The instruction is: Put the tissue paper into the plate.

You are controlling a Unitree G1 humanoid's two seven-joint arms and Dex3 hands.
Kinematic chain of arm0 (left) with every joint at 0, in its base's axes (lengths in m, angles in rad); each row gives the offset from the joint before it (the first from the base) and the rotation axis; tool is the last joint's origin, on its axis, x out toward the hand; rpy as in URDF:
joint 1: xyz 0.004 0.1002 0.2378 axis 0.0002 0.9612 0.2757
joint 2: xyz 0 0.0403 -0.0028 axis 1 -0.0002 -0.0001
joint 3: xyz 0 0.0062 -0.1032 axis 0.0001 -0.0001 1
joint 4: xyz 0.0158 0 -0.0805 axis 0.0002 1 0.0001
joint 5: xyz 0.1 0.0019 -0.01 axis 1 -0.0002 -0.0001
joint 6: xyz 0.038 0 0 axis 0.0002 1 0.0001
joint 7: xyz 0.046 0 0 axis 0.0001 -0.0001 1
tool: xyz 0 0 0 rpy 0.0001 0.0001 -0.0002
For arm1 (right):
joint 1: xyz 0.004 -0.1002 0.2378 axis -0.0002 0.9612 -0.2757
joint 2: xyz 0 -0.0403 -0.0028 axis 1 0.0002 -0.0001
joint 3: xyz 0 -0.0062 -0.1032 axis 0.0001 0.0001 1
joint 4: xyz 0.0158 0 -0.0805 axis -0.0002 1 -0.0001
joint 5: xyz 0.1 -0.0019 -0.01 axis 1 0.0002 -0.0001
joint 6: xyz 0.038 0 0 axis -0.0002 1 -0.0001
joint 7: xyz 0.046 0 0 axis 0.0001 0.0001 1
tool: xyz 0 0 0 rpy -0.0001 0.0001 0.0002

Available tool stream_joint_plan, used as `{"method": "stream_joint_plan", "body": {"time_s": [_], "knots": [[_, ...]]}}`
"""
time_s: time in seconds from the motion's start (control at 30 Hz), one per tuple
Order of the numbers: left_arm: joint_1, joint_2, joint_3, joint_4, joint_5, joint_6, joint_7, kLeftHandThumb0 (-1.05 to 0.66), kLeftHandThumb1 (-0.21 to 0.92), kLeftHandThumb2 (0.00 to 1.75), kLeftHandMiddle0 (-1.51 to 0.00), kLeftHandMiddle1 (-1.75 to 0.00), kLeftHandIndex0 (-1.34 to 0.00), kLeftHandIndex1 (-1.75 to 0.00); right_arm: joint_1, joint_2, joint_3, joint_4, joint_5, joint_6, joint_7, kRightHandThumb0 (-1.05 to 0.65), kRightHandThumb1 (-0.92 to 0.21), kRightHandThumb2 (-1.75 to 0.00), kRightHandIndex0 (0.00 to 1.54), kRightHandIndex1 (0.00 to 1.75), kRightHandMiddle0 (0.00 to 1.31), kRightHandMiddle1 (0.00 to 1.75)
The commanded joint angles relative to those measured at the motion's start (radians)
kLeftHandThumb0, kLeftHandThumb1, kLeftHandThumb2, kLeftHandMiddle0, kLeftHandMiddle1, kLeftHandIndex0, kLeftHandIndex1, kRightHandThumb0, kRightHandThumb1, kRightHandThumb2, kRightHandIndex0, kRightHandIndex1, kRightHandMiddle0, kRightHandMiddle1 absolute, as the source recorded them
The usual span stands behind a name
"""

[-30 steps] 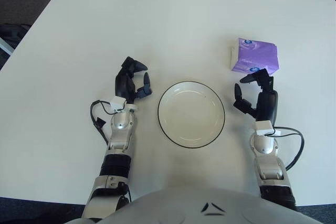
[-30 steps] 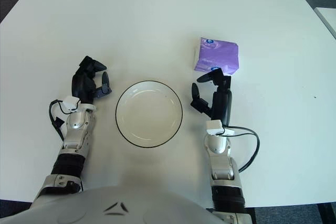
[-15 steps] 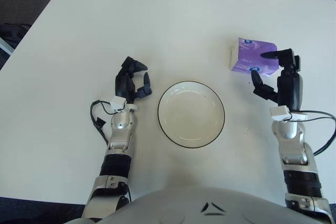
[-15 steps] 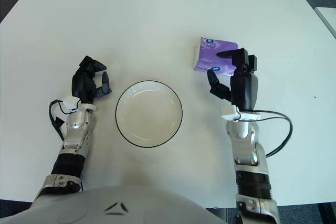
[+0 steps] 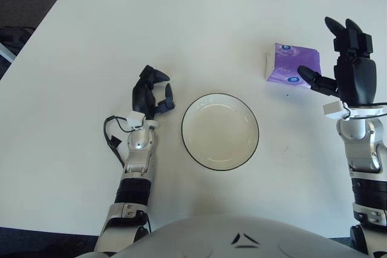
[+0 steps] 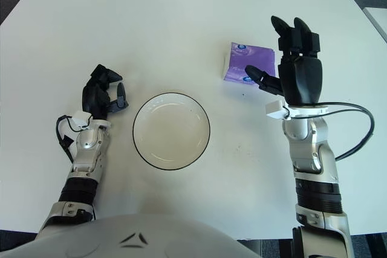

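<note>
Right hand [image 6: 294, 64]: raised just right of the pack, fingers spread wide, holding nothing.
Left hand [image 5: 149, 95]: resting left of the plate, fingers loosely curled, empty.
Tissue pack [image 5: 290, 64]: one, purple, on the table [image 5: 91, 40], right of the plate.
Plate [image 5: 221, 131]: one, white, between the hands.

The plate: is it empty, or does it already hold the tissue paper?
Empty. The plate shows only its bare white inside; the tissue paper lies on the table beside the open right hand.
</note>
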Motion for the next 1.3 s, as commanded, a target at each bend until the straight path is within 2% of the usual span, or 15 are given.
{"method": "stream_joint_plan", "body": {"time_s": [0.0, 0.23, 0.47, 0.7, 1.03, 1.17, 1.27], "knots": [[0.120, -0.020, -0.011, 0.099, 0.011, 0.041, 0.004, -0.47, 0.36, 1.27, -0.95, -1.75, -0.57, -1.75, -0.047, -0.026, 0.014, -0.044, -0.017, 0.057, 0.063, -1.05, -0.87, -0.51, 0.00, 0.00, 0.00, 0.00], [0.117, -0.021, -0.010, 0.101, 0.009, 0.046, 0.004, -0.47, 0.35, 1.28, -0.94, -1.75, -0.58, -1.75, -0.106, -0.068, 0.031, -0.009, -0.021, 0.092, 0.121, -1.05, -0.81, -0.49, 0.00, 0.00, 0.00, 0.00], [0.109, -0.020, -0.010, 0.113, 0.011, 0.044, 0.003, -0.47, 0.36, 1.27, -0.93, -1.75, -0.58, -1.75, -0.168, -0.125, 0.055, 0.067, -0.005, 0.069, 0.155, -1.05, -0.78, -0.48, 0.00, 0.00, 0.00, 0.00], [0.101, -0.025, -0.011, 0.113, 0.013, 0.049, 0.009, -0.46, 0.37, 1.26, -0.93, -1.75, -0.57, -1.75, -0.238, -0.205, 0.115, 0.125, -0.023, 0.055, 0.241, -1.05, -0.74, -0.48, 0.00, 0.00, 0.00, 0.00], [0.098, -0.032, -0.012, 0.116, 0.014, 0.041, 0.015, -0.47, 0.36, 1.27, -0.95, -1.75, -0.57, -1.75, -0.320, -0.270, 0.192, 0.181, -0.034, 0.036, 0.332, -1.05, -0.70, -0.48, 0.00, 0.00, 0.00, 0.00], [0.099, -0.031, -0.012, 0.113, 0.016, 0.046, 0.017, -0.47, 0.36, 1.27, -0.95, -1.75, -0.58, -1.75, -0.358, -0.277, 0.223, 0.238, -0.032, 0.011, 0.335, -1.05, -0.69, -0.49, 0.00, 0.00, 0.00, 0.00], [0.100, -0.030, -0.012, 0.109, 0.019, 0.050, 0.022, -0.47, 0.36, 1.27, -0.95, -1.75, -0.58, -1.75, -0.399, -0.273, 0.266, 0.376, -0.048, -0.046, 0.286, -1.05, -0.69, -0.50, 0.00, 0.00, 0.00, 0.00]]}}
